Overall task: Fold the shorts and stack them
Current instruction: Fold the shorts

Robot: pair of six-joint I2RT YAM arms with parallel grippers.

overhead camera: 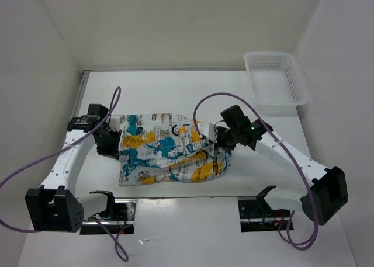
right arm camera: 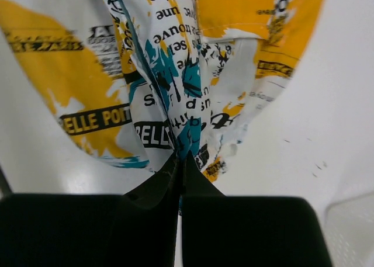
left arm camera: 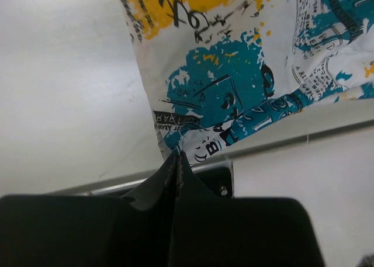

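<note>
Shorts (overhead camera: 169, 153) are held up over the white table (overhead camera: 175, 92) by both grippers, centre, just ahead of the arm bases. Long axis runs L–R in the top view, one end toward each arm. Can't tell which edge is the waistband and which the leg openings. L half is fairly flat. R end is bunched and creased, w/ a fold of fabric raised at the R gripper.

L gripper (overhead camera: 115, 141) is at the shorts' L edge. Its wrist cam shows the fingers pressed together w/ no gap at the L gripper (left arm camera: 177, 159) tips, pinching the corner of the shorts (left arm camera: 234, 86). From there the cloth fans up and to the right in that view, teal and yellow patches showing.

R gripper (overhead camera: 217, 143) is at the R end. In its wrist cam the fingers are likewise closed tight at the R gripper (right arm camera: 180, 159) tips, clamped on a gathered ridge of the shorts (right arm camera: 175, 74). The fabric spreads away from the tips on both sides, w/ black lettering and big yellow-orange patches.

White perforated plastic basket (overhead camera: 274, 77) sits at the far R corner, well apart from the shorts. The shorts are outside it; only its own mesh floor and walls show.

Purple cables (overhead camera: 204, 100) loop above both arms.
</note>
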